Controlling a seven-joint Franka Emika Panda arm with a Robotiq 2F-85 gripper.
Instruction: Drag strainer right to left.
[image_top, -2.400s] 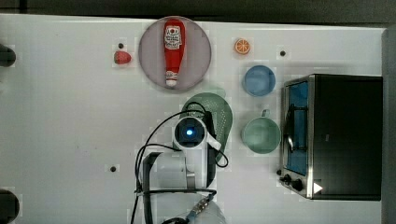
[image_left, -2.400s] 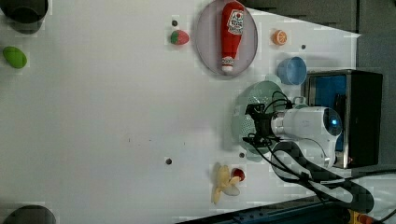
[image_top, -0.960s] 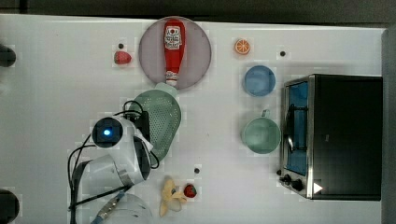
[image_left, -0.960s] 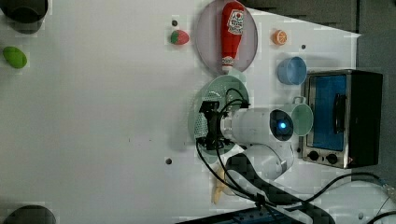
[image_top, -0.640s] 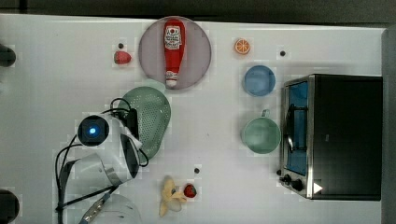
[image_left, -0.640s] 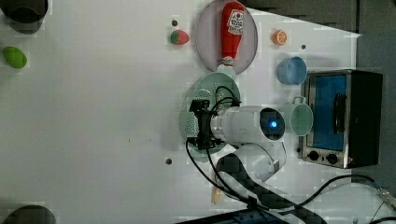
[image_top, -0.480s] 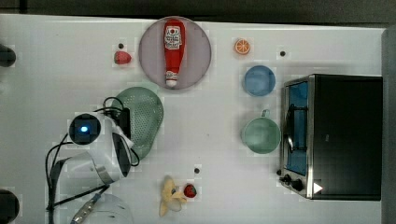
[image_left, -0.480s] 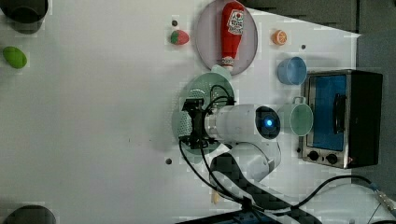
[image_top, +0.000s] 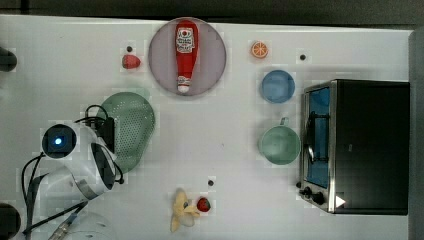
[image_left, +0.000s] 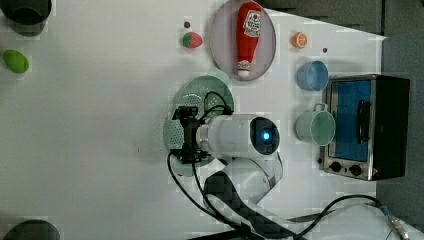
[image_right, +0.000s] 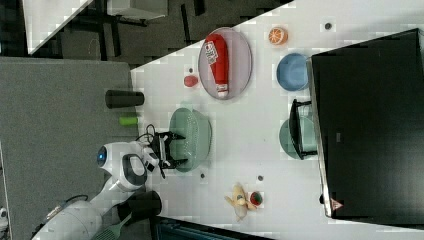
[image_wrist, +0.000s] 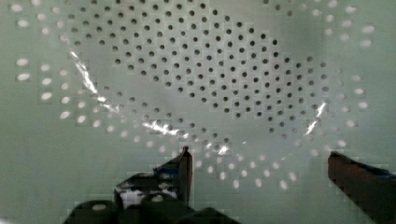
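On the top view's left of the counter (image_top: 225, 150), the strainer (image_top: 131, 131) sat well apart from the mug (image_top: 279, 145) and oven (image_top: 357, 145). The end effector (image_wrist: 257, 163), fingers apart, hung inside its bowl, apparently gripping nothing. The drag looked mostly done.

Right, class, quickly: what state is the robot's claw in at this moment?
Claw: open, fingers spread wide inside the strainer bowl, gripping nothing.
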